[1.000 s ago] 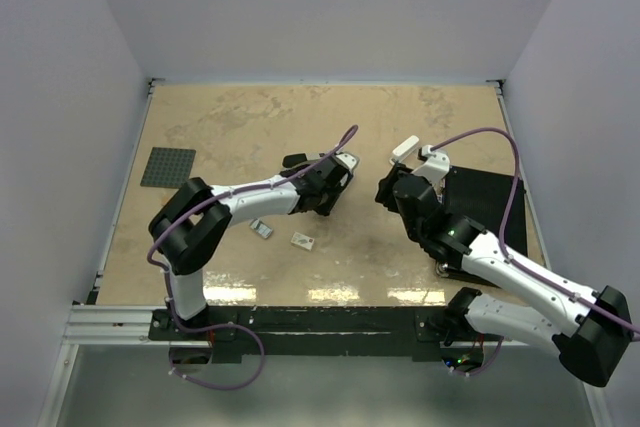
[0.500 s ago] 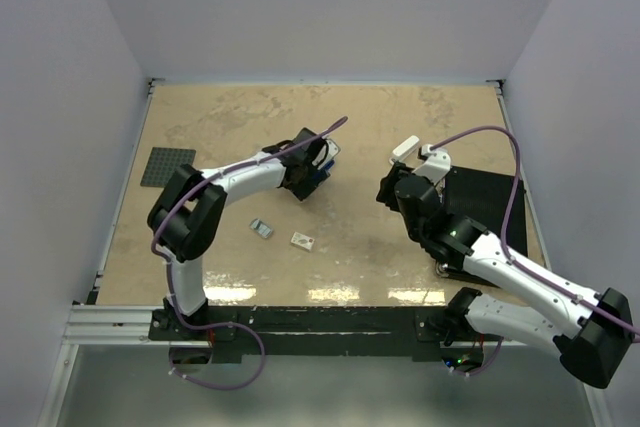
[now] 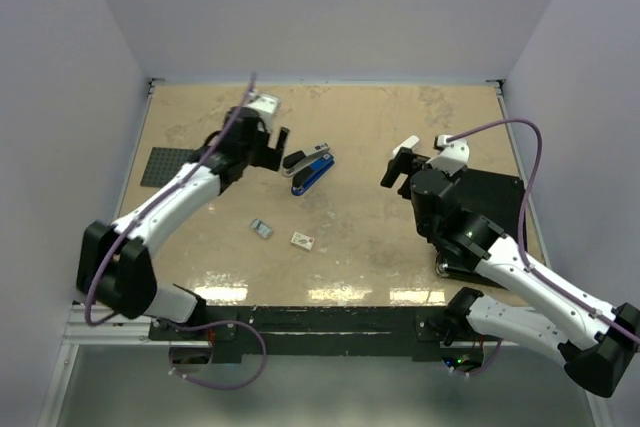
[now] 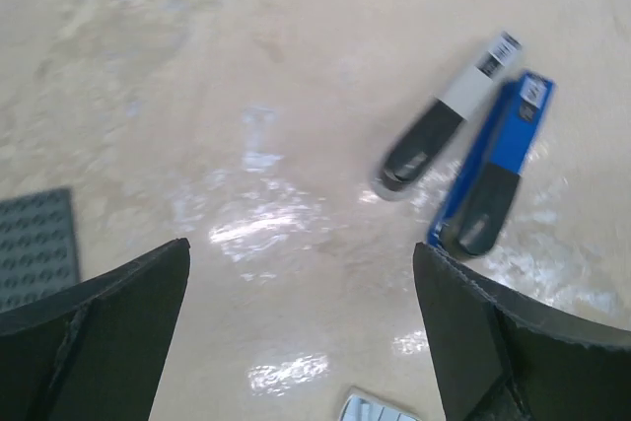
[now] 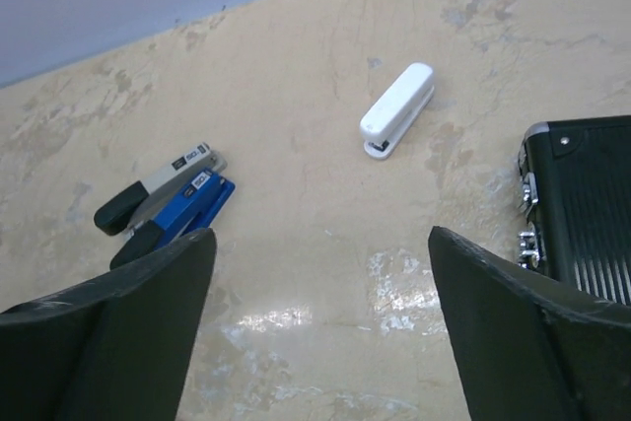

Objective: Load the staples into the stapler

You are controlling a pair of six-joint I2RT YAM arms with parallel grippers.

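Observation:
A blue stapler (image 3: 314, 173) (image 4: 493, 170) (image 5: 177, 212) lies on the table beside a grey-and-black stapler (image 3: 303, 156) (image 4: 444, 115) (image 5: 153, 184), the two forming a narrow V. A small white stapler (image 3: 406, 144) (image 5: 397, 110) lies further right. The staples are a tiny whitish box (image 3: 302, 240) and a small grey tray piece (image 3: 261, 228), nearer the front; one corner of a piece (image 4: 373, 409) shows at the bottom of the left wrist view. My left gripper (image 3: 280, 141) (image 4: 301, 248) hangs open left of the staplers, holding nothing. My right gripper (image 3: 397, 169) (image 5: 320, 234) is open over bare table.
A black ribbed case (image 3: 490, 197) (image 5: 582, 214) with metal latches lies under my right arm at the table's right side. A dark grey studded plate (image 3: 167, 167) (image 4: 35, 244) sits at the left edge. Walls close in the table on three sides.
My left arm swung back and to the left, opening and leaving the blue stapler on the table beside the grey one. My right gripper opened wider and rose slightly.

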